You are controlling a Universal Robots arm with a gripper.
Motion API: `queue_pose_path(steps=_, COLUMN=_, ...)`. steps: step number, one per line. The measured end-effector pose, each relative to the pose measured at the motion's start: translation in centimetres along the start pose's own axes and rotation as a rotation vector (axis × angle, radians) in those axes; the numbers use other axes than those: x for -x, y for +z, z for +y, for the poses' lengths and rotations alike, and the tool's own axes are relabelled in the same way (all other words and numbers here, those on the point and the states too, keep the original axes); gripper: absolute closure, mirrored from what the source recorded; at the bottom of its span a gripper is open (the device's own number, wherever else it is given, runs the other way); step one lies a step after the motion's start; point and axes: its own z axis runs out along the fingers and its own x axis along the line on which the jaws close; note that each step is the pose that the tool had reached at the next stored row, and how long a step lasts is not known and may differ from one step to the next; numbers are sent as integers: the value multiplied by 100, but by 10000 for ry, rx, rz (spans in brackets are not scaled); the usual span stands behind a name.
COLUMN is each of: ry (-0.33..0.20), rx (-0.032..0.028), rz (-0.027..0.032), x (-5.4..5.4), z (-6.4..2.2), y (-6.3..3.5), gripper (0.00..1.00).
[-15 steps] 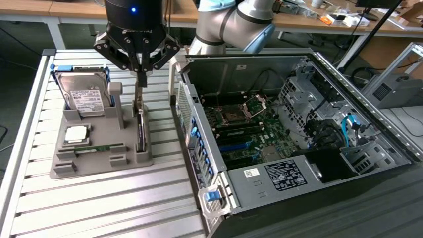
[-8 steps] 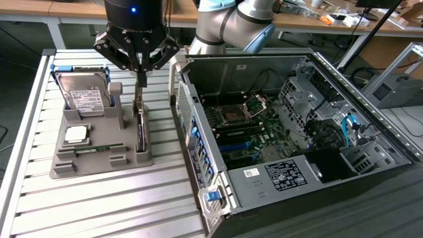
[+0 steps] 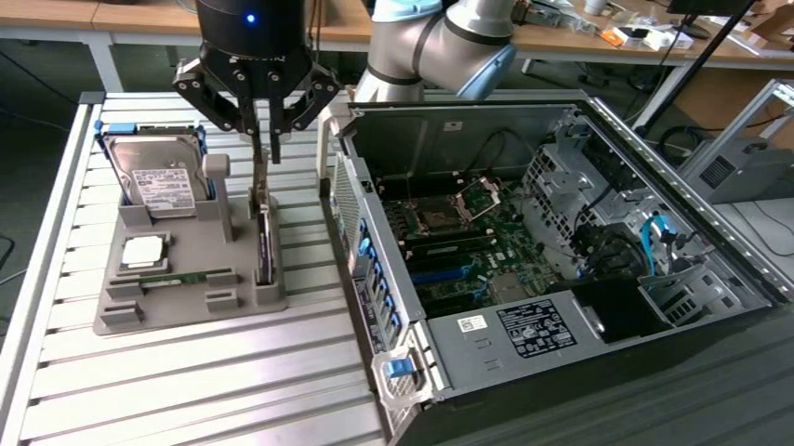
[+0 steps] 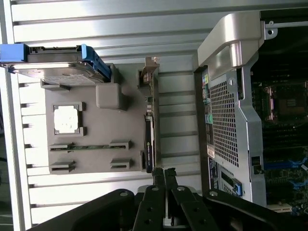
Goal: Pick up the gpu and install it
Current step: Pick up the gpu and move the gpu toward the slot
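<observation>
Going by the exterior view's left: the hard drive (image 3: 159,181) stands in its cradle at the far corner of the grey tray (image 3: 186,311), w/ the memory stick (image 3: 174,277) standing on edge nearer the front. Neither is mine to touch.

Next over, the gpu (image 3: 263,243) stands on edge in a slot along the tray's side nearest the case, not yet lifted. Its silver bracket rises at the far end. My pincer (image 3: 270,156) hangs above the card's middle to near part, lined up w/ the card's thin top edge. It's nearly closed, but I can't tell if it's touching the card.

I judge the step in hand is the grab. To do it well:
- keep centred over the edge, as the wrist view shows card (image 4: 149,139) and pincer (image 4: 163,174) roughly in line
- grip bare board, not the cooler block or bracket
- come down straight, no twist, since a thin card tips easily
- pull straight up out of the slot so it doesn't bind

On the exterior view's right, the PC case (image 3: 422,139) lies open, its board (image 3: 471,251) exposed.
</observation>
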Motion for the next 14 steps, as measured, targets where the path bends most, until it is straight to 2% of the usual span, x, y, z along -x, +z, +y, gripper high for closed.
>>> queue_pose_path(steps=2, ry=0, rx=0, rz=0, x=0, z=0, y=0, gripper=71)
queue_pose_path(steps=3, ry=0, rx=0, rz=0, x=0, z=0, y=0, gripper=71)
queue_pose_path(steps=6, ry=0, rx=0, rz=1, x=0, z=0, y=0, gripper=52)
queue_pose_path(steps=14, ry=0, rx=0, rz=0, x=-1, z=-1, y=18, gripper=52)
